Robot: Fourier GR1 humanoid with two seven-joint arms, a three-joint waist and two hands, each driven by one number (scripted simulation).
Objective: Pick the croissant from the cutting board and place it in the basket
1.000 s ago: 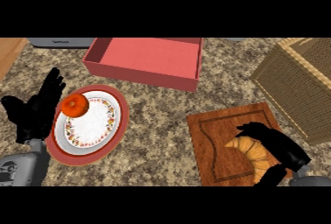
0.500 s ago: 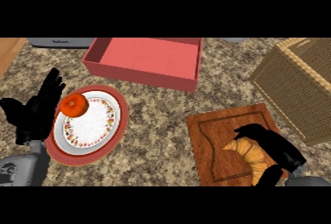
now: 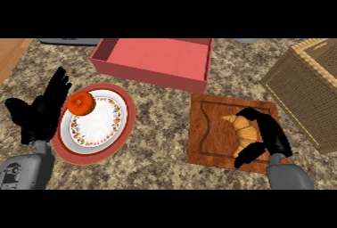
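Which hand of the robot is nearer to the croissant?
Right. The right hand lies on the croissant, fingers curling round it on the cutting board. The left hand rests far off, beside the plate.

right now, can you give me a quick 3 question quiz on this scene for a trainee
1. True or false: the croissant lies in the basket.
2. Which hand is on the croissant? A) the left hand B) the right hand C) neither
3. Fill in: the orange fruit sits on the ____.

Key:
1. False. It lies on the cutting board, with the basket to the right of the board.
2. B. Its fingers curl over the croissant; the left hand rests open beside the plate.
3. Plate.
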